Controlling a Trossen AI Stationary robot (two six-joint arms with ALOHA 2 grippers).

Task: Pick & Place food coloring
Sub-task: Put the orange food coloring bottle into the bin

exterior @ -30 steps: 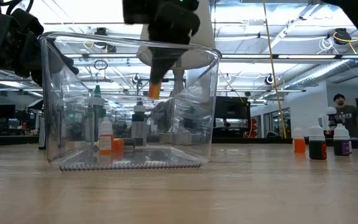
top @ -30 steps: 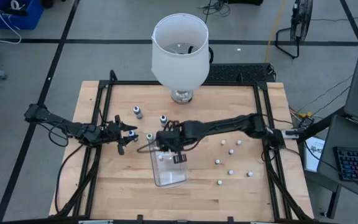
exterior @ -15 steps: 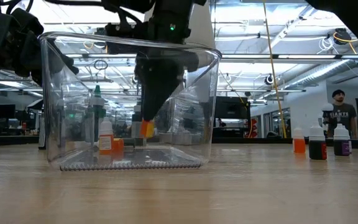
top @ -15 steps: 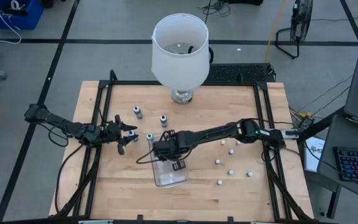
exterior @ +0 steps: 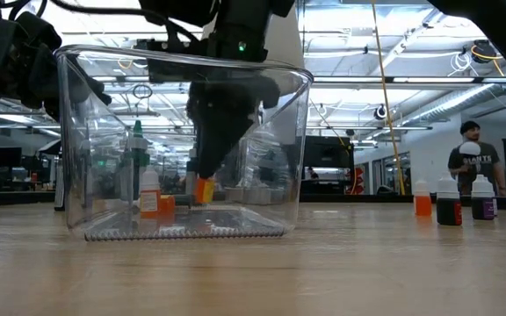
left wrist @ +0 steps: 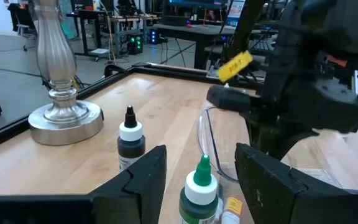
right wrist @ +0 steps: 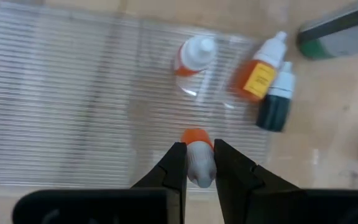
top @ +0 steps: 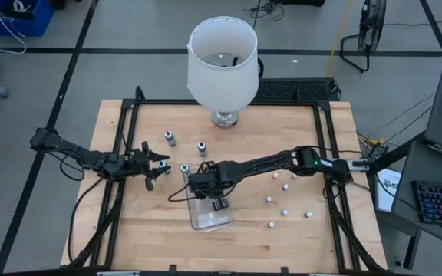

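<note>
From above, the right gripper reaches into the clear tray, which sits in front of the white lamp; the left gripper waits just beside the tray's left side, its fingers partly apart on nothing.

At table height, the right gripper's closed fingers carry an orange-bodied food coloring bottle low inside the tray, near its floor.

The left wrist camera shows a green-capped bottle just outside the tray.

The right wrist camera shows the bottle pinched by its white cap, bottom toward the tray. It looks light, smooth and squeezable; a gentle hold seems safest.
</note>
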